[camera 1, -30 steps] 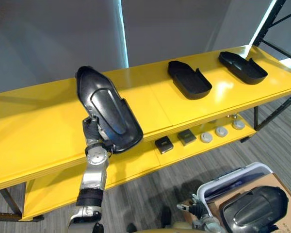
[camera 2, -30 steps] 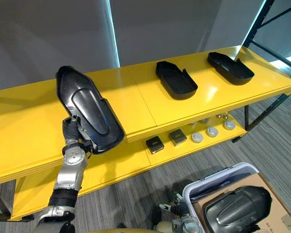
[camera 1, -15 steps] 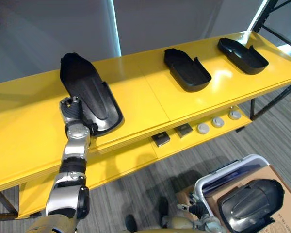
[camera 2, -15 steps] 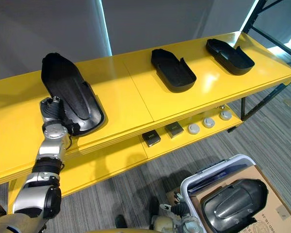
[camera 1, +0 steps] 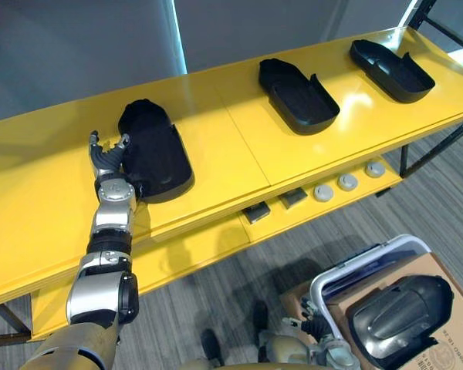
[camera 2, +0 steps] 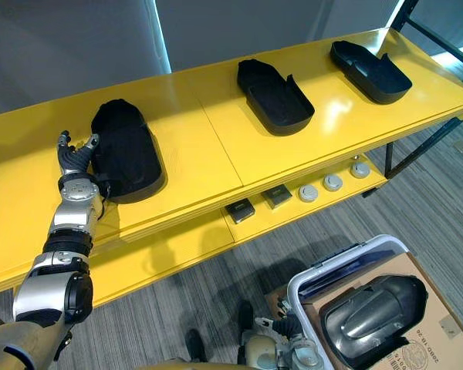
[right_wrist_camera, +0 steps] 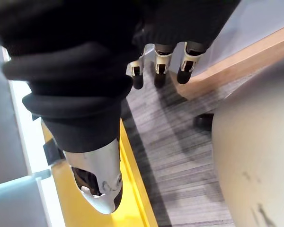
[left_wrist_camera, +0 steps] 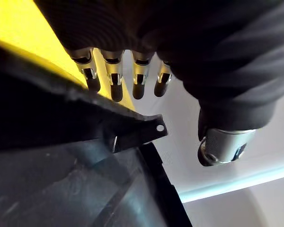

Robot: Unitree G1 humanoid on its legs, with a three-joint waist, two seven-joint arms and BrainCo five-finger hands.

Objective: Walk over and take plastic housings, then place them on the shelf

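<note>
My left hand [camera 1: 106, 158] is spread, fingers straight, holding nothing. The plastic housing [camera 1: 156, 150] lies flat on the shelf [camera 1: 231, 146] just beside the hand's thumb side, long axis running away from me. 1 second ago that hand gripped it, tilted, over the shelf edge. My right hand [right_wrist_camera: 158, 61] hangs relaxed, low down.

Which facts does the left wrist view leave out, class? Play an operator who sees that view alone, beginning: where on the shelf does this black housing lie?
Observer: The black housing lies flat on the top yellow shelf, near its left end.
Operator: Any others up there?
Observer: Two: a second housing mid-shelf, a third housing further right.
Operator: Any left to fetch?
Observer: A fourth housing lies on a cardboard box at the lower right.
</note>
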